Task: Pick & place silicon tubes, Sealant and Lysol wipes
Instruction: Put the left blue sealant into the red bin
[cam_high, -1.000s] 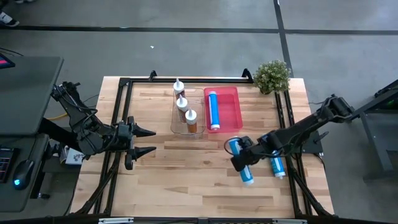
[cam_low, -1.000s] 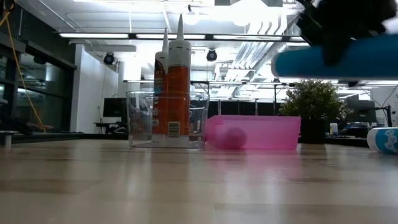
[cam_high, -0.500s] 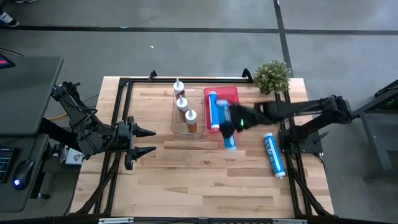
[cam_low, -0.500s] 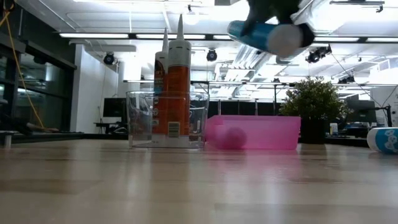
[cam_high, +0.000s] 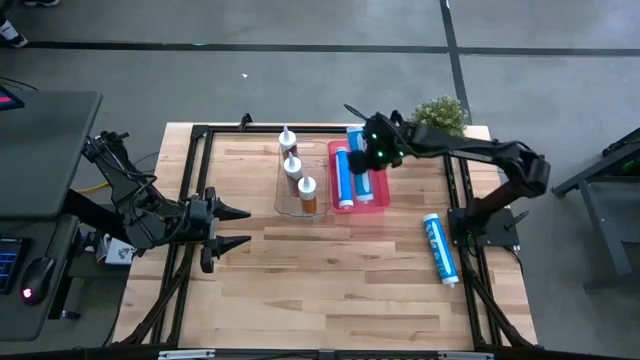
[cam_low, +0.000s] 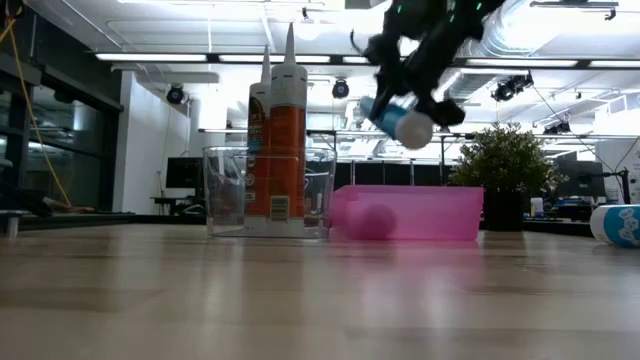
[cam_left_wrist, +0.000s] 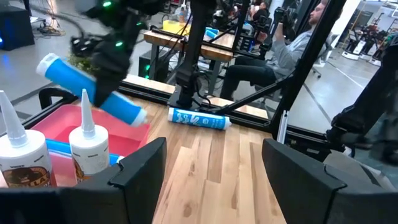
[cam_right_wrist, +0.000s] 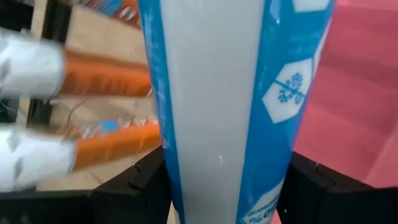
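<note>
Right gripper (cam_high: 372, 152) clamped on blue tube (cam_low: 396, 118), held tilted above pink tray (cam_high: 378, 190); left gripper (cam_high: 238, 227) parked at table's left side, fingers apart, empty.

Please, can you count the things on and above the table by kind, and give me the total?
Blue-and-white cylindrical tubes: 3 (one in the pink tray, one held by the right pincer, one on the wood)
Orange-and-white sealant cartridges with white nozzles: 3
Clear plastic bin: 1
Pink plastic tray: 1
Small green potted plant: 1
Total: 9
</note>
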